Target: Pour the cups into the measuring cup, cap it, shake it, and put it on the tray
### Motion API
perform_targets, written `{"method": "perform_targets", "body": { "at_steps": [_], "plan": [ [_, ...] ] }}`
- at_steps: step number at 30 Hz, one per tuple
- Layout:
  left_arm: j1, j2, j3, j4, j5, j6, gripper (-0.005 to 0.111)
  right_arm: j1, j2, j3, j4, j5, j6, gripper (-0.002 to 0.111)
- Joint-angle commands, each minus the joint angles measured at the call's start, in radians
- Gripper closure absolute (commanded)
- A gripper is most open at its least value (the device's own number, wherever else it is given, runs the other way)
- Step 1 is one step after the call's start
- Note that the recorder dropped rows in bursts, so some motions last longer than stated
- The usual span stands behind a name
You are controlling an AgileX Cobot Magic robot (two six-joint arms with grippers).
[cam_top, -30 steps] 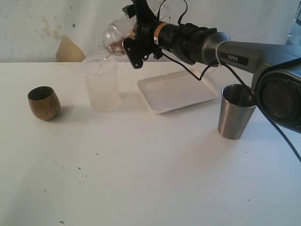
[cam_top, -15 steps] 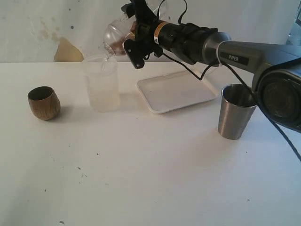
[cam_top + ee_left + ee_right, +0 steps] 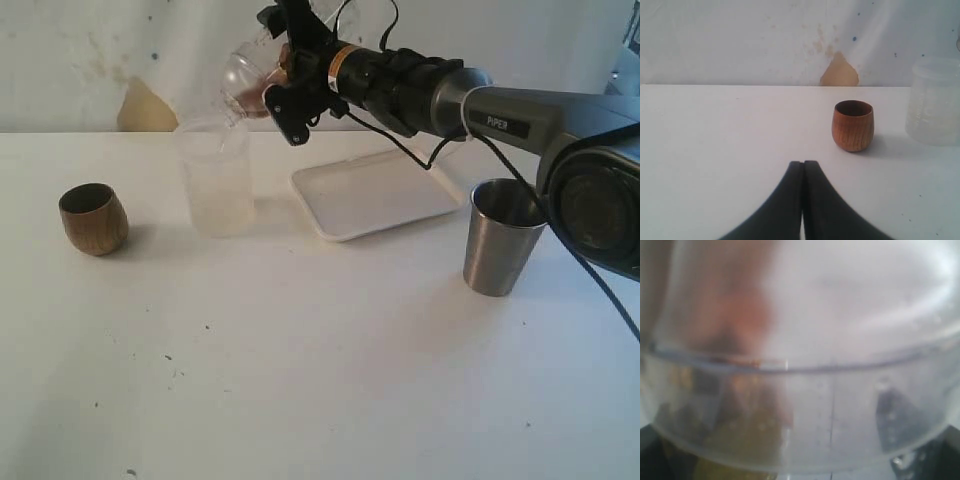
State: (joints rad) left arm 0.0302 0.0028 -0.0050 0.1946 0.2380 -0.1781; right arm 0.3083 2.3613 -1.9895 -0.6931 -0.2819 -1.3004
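Tumbler (image 3: 500, 235) stands near the tray (image 3: 375, 195). Right gripper (image 3: 272, 78) clamps a tipped clear cup (image 3: 240, 80), its mouth over the rim of the frosted cup (image 3: 215, 180). Left gripper (image 3: 803, 170) is shut and empty, facing the upright wooden cup (image 3: 852, 125).

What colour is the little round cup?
Brown, with darker wood-grain stripes; the wooden cup shows best in the left wrist view.
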Motion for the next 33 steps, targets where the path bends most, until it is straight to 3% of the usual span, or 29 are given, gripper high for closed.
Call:
{"method": "perform_targets", "body": {
  "at_steps": [1, 16, 33],
  "plan": [
    [-0.002, -0.003, 0.005, 0.0, -0.005, -0.001, 0.107, -0.012, -0.015, -0.014, 0.029, -0.041, -0.006, 0.108],
    [-0.002, -0.003, 0.005, 0.0, -0.005, -0.001, 0.107, -0.012, -0.015, -0.014, 0.031, -0.081, -0.009, 0.108],
    [-0.002, -0.003, 0.005, 0.0, -0.005, -0.001, 0.107, -0.01, -0.015, -0.012, 0.152, -0.132, -0.258, 0.108]
  ]
}}
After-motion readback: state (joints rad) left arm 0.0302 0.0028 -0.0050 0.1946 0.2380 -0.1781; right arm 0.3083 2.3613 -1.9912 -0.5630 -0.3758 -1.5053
